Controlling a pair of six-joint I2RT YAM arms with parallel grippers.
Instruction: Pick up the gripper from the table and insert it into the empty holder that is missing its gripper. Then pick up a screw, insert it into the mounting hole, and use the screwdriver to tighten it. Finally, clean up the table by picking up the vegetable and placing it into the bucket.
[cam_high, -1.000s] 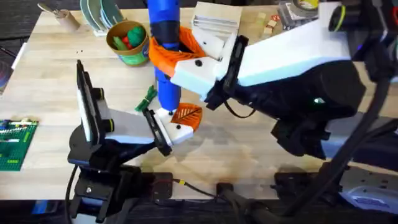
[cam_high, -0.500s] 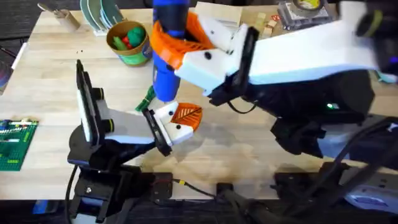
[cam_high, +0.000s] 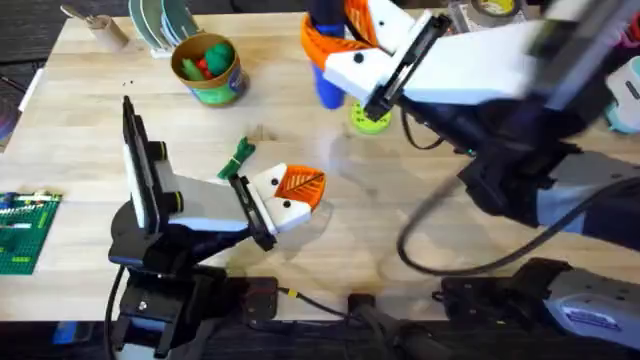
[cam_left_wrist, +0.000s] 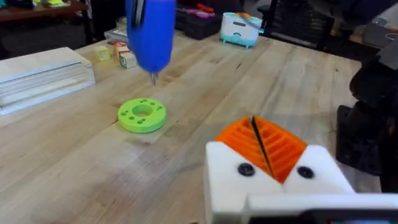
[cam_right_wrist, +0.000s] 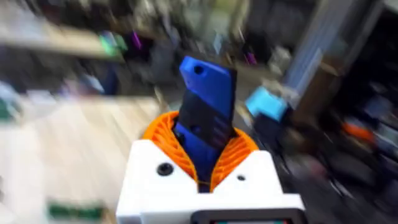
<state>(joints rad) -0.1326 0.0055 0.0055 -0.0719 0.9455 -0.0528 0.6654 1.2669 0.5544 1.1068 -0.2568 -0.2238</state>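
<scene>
The right tool (cam_high: 335, 45) is clamped on the blue screwdriver (cam_high: 325, 75), held above the green disc (cam_high: 370, 118). The left tool (cam_high: 295, 190) is closed, empty. Beyond the disc, the bucket (cam_high: 207, 68) contains toy vegetables; the green vegetable (cam_high: 238, 156) lies on the bench (cam_high: 420, 220).

counter (cam_high: 90, 120): light wood planks, visible grain, seams running across
floor (cam_high: 40, 20): dark, seen past the far left counter edge
room behind: dim clutter past the far edge, details blurred
far furniture: black frames or chairs (cam_left_wrist: 298, 25), hard to tell which
light: even, soft shadows on the wood
</scene>
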